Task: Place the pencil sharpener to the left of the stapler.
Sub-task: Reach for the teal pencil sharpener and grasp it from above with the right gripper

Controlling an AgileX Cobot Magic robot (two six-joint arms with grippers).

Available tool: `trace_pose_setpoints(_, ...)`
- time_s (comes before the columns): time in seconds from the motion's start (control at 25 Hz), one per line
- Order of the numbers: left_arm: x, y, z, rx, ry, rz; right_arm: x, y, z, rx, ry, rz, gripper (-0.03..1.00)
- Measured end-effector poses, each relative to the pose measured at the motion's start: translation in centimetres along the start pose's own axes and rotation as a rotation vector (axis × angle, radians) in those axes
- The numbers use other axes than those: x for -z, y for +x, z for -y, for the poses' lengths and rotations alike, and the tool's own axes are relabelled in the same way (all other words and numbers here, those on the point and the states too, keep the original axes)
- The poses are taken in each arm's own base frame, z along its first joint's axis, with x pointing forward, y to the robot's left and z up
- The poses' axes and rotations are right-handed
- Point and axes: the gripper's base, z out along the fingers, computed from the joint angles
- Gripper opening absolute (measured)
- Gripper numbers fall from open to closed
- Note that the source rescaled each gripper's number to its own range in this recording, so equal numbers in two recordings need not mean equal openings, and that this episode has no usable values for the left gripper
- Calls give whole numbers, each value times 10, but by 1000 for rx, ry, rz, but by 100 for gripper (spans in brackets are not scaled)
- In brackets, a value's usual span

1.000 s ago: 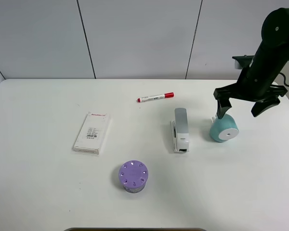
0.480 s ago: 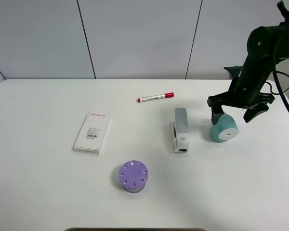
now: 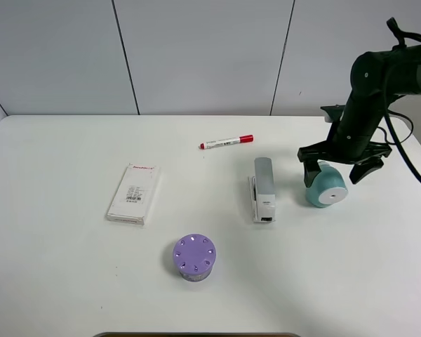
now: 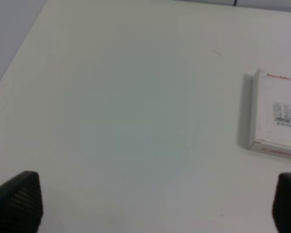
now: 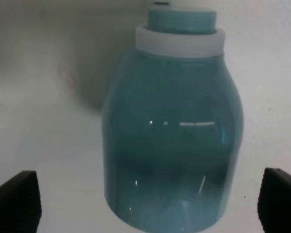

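The teal pencil sharpener [image 3: 325,187] lies on its side on the table, just right of the light-grey stapler [image 3: 263,189], its white round face turned to the front. My right gripper [image 3: 335,170] is open and low over it, one finger on each side. In the right wrist view the sharpener [image 5: 172,124] fills the space between the two fingertips [image 5: 14,201], which stand apart from its body. My left gripper [image 4: 150,206] is open over bare table with nothing between its fingers; it does not show in the exterior high view.
A red-capped marker [image 3: 226,142] lies behind the stapler. A flat white box [image 3: 135,194] sits at the left, also seen as the white box [image 4: 276,115] in the left wrist view. A purple cylinder [image 3: 194,257] with holes on top stands near the front.
My right arm has come down and shifted left, bringing the open gripper lower around the pencil sharpener. The sharpener and the other objects have not moved.
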Motion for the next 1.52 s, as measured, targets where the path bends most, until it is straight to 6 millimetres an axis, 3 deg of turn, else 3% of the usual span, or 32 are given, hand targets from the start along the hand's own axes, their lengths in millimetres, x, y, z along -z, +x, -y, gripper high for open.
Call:
trace_pose_setpoints(0.4, 0, 0, 0, 0, 0, 0, -6, -4, 0, 0, -1, 20, 100)
trace_pose_setpoints(0.96, 0, 0, 0, 0, 0, 0, -31, -9, 0, -1, 1, -14, 100)
trace_pose_setpoints(1.52, 0, 0, 0, 0, 0, 0, -33, -14, 0, 18, 8, 32, 100)
